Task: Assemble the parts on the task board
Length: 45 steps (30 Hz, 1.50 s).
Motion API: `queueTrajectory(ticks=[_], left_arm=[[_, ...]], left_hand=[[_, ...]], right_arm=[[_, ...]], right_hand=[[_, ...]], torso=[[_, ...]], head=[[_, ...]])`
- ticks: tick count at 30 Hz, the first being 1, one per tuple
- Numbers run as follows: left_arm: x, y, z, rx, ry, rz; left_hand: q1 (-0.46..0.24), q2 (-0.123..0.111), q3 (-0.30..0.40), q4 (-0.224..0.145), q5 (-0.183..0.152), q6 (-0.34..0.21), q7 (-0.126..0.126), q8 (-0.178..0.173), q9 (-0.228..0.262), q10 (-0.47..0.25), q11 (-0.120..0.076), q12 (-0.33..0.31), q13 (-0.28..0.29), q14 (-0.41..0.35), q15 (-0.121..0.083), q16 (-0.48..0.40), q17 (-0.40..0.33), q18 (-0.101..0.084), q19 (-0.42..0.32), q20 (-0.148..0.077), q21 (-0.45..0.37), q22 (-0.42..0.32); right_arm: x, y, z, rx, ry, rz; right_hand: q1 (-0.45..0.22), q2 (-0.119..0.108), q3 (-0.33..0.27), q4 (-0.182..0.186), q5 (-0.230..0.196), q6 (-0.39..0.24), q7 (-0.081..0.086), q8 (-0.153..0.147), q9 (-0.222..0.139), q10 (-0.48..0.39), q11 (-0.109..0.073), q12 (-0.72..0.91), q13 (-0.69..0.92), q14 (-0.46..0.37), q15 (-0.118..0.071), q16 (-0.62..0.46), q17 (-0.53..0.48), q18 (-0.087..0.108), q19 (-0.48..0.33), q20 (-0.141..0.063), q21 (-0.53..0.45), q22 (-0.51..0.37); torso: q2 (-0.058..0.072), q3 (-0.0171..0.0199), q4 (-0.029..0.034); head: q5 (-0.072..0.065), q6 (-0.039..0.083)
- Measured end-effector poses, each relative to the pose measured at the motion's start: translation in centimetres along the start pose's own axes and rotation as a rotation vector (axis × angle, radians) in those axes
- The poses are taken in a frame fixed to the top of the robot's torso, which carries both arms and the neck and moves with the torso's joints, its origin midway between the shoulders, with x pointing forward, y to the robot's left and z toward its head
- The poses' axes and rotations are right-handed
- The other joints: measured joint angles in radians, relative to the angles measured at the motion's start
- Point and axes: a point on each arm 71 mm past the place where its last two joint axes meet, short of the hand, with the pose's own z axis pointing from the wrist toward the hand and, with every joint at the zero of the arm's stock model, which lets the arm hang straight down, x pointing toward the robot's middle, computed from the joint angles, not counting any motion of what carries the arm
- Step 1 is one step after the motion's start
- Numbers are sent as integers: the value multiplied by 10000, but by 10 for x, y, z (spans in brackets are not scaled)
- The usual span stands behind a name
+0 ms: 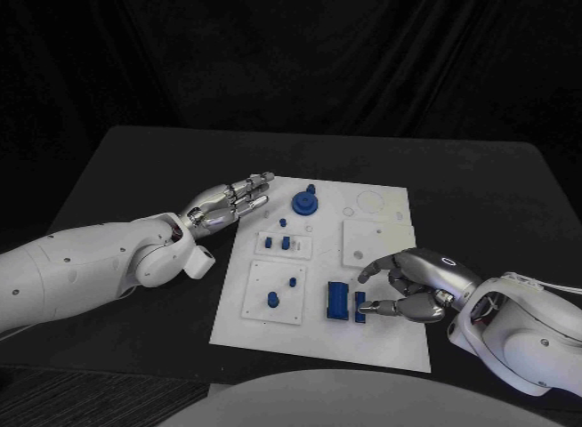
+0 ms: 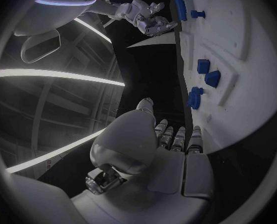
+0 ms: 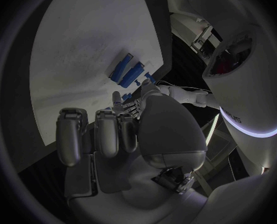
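- The board (image 1: 368, 329) lies in the middle of the black table (image 1: 125, 169), long side running away from the robot.
- On it sit several blue parts: a round part (image 1: 303, 205) with a knob near the far left corner, two small pegs (image 1: 277, 239) on a raised white square at mid-left, another peg (image 1: 273, 299) and a small one beside it on the near-left square, and two upright blocks (image 1: 336, 301) side by side near the board's middle.
- A bare raised square (image 1: 371, 240) and a faint ring (image 1: 369, 201) take up the board's right half.
- The right hand (image 1: 413, 286) rests over the board's near right part, fingers curled; its fingertips (image 1: 366, 308) are just beside the right block, but whether they touch or pinch it cannot be told.
- The left hand (image 1: 230, 203) hovers at the board's far left edge, fingers straight and together, pointing at the round part and holding nothing.
- The left wrist view shows that hand's fingers (image 2: 176, 137) short of the board's edge (image 2: 238, 114), with the round part (image 2: 195, 97) just ahead, and the right hand (image 2: 148, 17) far off by the blocks (image 2: 181, 7).
- The right wrist view looks over the palm of its own hand (image 3: 145, 129): the blocks (image 3: 127, 72) stand beyond the fingers, and the contact itself is hidden.
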Motion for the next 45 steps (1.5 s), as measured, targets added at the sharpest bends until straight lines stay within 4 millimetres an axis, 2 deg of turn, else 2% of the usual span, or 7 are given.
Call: queueTrajectory(ticks=[8, 14, 29, 33, 36, 40, 45], left_arm=[[0, 1, 0, -8, 1, -12], [0, 1, -1, -17, -11, -11], [0, 2, -2, -31, -22, -19], [0, 2, -3, -36, -25, -21], [0, 2, -3, -37, -26, -22], [0, 2, -3, -39, -27, -23], [-1, 2, -3, -44, -33, -24]], left_hand=[[0, 0, 0, 0, 0, 0, 0, 0, -1, 0, 0, 0, 1, 0, 0, 0, 1, 1, 0, 0, 0, 1], [0, 0, 0, 0, 30, 0, 0, 0, -1, 0, 0, 0, -3, 0, 0, 0, 2, 0, 0, 0, 0, 1], [0, 0, 0, 0, 40, 0, 0, 0, -2, 0, 0, 0, -6, 0, 0, 0, 6, -1, 0, 0, 0, 3], [0, 0, 0, 0, 39, 0, 0, 0, -2, 0, 0, 0, -5, 0, 0, 0, 7, 0, 0, 0, 0, 3], [0, 0, 0, 0, 39, 0, 0, 0, -2, 0, 0, 0, -4, 0, 0, 0, 8, 0, 0, 0, 0, 3], [0, 0, 0, 0, 39, 0, 0, 0, -2, 0, 0, 0, -3, 0, 0, 0, 8, 0, 0, 0, 0, 3], [0, 0, 42, -42, 39, 0, 0, 0, -3, 0, 0, 0, -2, 0, 0, 0, 4, 1, 37, 37, 0, 4]], right_arm=[[5, -1, 1, 4, 202, -48], [10, -1, 1, 52, 389, -39], [12, -2, 0, 120, 469, -187], [13, -3, 1, 179, 488, -319], [14, -3, 1, 230, 542, -485], [14, -4, 1, 222, 535, -891], [13, -4, 1, 80, 426, -1623]], right_hand=[[0, 0, 0, 0, 0, 1, 0, -141, -86, 0, 0, 0, -1, 0, 0, 0, 0, 0, 0, 0, 0, -1], [0, 0, 0, 0, -39, 235, 90, -141, -163, 0, 1, 0, -1, 0, 0, 0, -1, 0, 0, 0, -1, -2], [-69, 68, -1, 0, -39, 481, 51, -200, -244, 0, 1, 0, -3, 0, 0, 0, -2, 0, 0, 0, -1, -3], [-204, 203, -1, 0, -39, 573, 40, -454, -409, 0, 1, 0, -3, 0, 0, 0, -2, 0, 0, 0, -24, -3], [-302, 293, -1, 0, -39, 384, 44, -718, -611, -1, 1, 0, -3, 0, 0, 0, -2, 1, 0, 0, -49, -3], [-581, 280, -29, 28, -39, 115, -133, -1120, -913, 1, -108, 0, -3, 1, -76, 0, -3, 0, 14, -62, -88, -4], [-916, 225, -56, 55, -108, 162, -236, -1238, -1091, 1, -213, 0, -4, 2, -180, 0, -3, 0, 19, -163, -88, -4]], torso=[[0, -2, 10], [3, -2, 12], [4, -2, 3], [3, -2, 7], [1, -2, 9], [-1, -2, 12], [0, -2, 10]], head=[[-31, 0], [-12, 0], [-31, 0], [-31, 0], [-31, 0], [-31, 0], [-24, 0]])
